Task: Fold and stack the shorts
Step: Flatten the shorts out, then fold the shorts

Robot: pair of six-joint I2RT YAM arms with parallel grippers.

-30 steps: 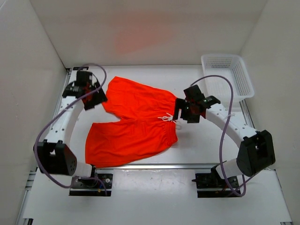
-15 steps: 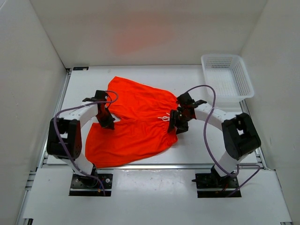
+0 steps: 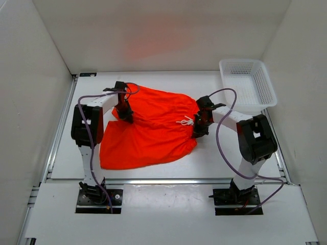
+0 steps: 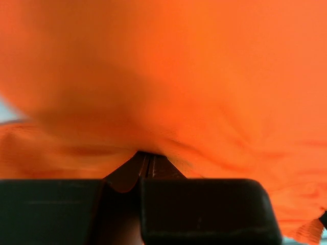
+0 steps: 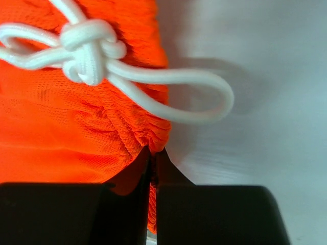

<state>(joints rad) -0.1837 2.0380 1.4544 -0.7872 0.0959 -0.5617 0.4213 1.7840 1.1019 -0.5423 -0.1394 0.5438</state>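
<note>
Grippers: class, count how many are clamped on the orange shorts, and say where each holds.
2. The left gripper pinches fabric at the crotch of the shorts; the right gripper pinches the waistband beside the white drawstring. Neither is hidden.

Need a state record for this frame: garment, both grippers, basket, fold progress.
garment: orange-red shorts, bunched and partly lifted on the table
drawstring: white, knotted in a bow at the waistband
left gripper: shut on the shorts' fabric at the crotch
right gripper: shut on the waistband edge, just below the drawstring knot
white mesh basket: far-right corner, apart from the shorts
fold status: no clean fold visible yet, nothing stacked
</note>
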